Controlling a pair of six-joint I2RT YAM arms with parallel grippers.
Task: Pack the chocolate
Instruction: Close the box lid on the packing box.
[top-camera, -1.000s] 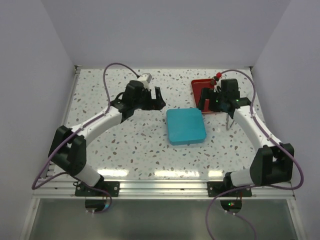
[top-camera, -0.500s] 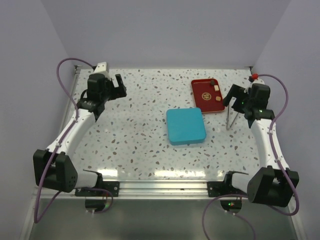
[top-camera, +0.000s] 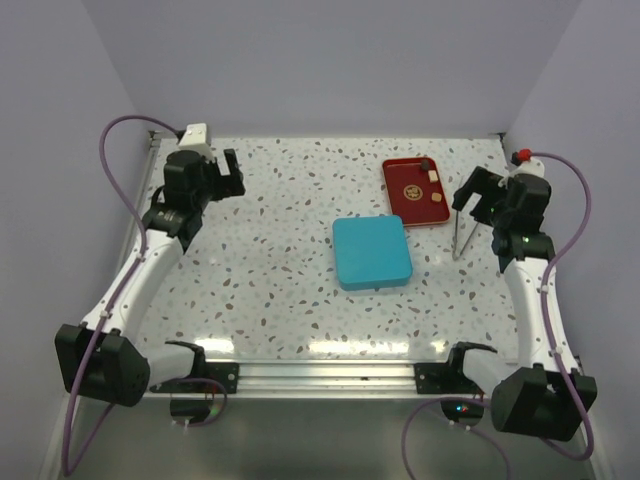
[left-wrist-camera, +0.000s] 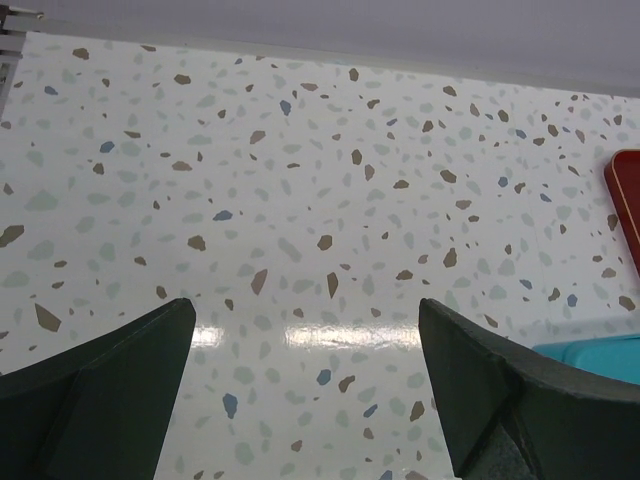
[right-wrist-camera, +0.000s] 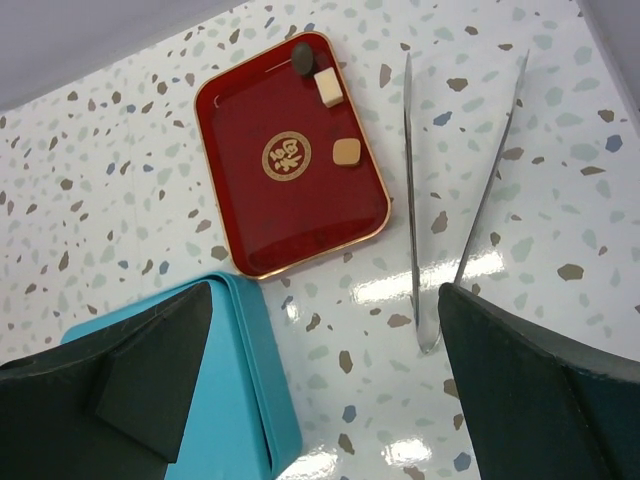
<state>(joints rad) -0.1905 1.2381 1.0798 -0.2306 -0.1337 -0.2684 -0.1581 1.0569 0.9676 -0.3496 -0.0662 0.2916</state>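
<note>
The left pincer (left-wrist-camera: 305, 312) hangs released over bare table (left-wrist-camera: 300, 150), out of the way, while the right pincer (right-wrist-camera: 325, 300), likewise released and empty, overlooks the chocolate (right-wrist-camera: 328, 86) on the tray (right-wrist-camera: 260, 220), tongs (right-wrist-camera: 411, 200) just beside, closed box (top-camera: 372, 252) near, drawing back.

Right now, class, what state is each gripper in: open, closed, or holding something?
The left gripper is open, holding nothing.
The right gripper is open, holding nothing.
</note>
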